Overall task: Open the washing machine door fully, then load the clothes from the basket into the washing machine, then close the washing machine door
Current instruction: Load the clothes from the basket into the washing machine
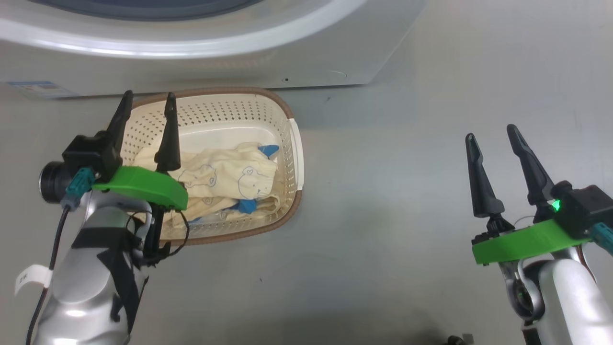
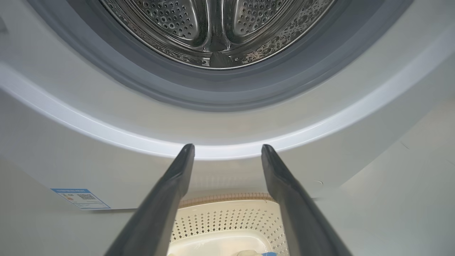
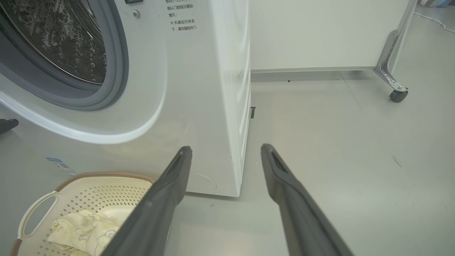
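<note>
Head view gives me both arms. My left silver forearm rises from the lower left corner, and the left end effector hangs over the left side of the one small cream perforated plastic basket with its brown woven-look rim. Its two long dark fingers point toward the one big white front-loading washing machine; they are spread wide with nothing between them. My right forearm comes up from the lower right, and the right end effector hovers over the bare grey floor, well apart from the basket, its two fingers likewise spread wide and holding nothing. The pale yellow soft clothes with faint bear outlines lie crumpled in the basket, which stands on the floor just in front of the washer. I count two bright blue fabric bits among them, but I cannot tell how many garments there are. The left wrist view looks up into the perforated steel drum, ringed by a grey rubber gasket and uncovered. A small blue label sits low on the washer's front.
</note>
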`<state>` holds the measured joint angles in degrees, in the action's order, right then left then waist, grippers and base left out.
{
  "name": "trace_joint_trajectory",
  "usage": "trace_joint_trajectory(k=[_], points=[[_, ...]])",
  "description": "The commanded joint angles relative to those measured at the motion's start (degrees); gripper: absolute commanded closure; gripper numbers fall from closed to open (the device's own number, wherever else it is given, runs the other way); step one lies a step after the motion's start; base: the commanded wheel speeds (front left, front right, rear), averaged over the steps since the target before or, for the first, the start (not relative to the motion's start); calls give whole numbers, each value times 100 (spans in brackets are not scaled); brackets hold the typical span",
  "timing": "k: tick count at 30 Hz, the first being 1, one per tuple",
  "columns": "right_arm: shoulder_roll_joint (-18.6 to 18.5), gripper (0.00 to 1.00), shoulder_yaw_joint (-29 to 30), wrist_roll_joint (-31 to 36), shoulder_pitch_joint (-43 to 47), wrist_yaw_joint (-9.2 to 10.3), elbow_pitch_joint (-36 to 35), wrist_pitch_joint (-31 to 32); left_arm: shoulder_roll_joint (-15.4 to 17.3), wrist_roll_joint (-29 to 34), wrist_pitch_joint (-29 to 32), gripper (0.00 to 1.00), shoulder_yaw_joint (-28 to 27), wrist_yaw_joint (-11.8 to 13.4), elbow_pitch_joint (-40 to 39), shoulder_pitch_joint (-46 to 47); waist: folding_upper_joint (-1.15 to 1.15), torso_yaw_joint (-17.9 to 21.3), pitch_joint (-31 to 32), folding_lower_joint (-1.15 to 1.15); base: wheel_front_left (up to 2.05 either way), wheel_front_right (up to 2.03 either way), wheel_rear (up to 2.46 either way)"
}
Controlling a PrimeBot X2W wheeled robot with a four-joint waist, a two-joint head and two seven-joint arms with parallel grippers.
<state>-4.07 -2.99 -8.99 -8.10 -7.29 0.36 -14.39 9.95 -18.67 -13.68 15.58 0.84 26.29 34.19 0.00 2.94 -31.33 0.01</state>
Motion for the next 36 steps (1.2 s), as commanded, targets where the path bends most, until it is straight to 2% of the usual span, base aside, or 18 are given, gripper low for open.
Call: trace_joint_trajectory(k=[1,11,21,36], points=[[-33,0,-107,4,-66,-20,-178,-59,136,32,-76,0,-144,-51,-12,158,0,58,-112,-1,0,0,0],[0,0,-43,45,-232,-20,-321,-60,62,107,-109,0,70,-334,1081,709,0,78,-628,-1,0,0,0],[-36,0,24,107,-368,-20,-429,-61,60,392,-124,0,521,-599,2389,1170,0,-3,-1098,-1,0,0,0],[-69,0,29,155,-510,-20,-532,-61,107,954,-130,0,1434,-795,3611,1760,0,-57,-1596,-1,0,0,0]])
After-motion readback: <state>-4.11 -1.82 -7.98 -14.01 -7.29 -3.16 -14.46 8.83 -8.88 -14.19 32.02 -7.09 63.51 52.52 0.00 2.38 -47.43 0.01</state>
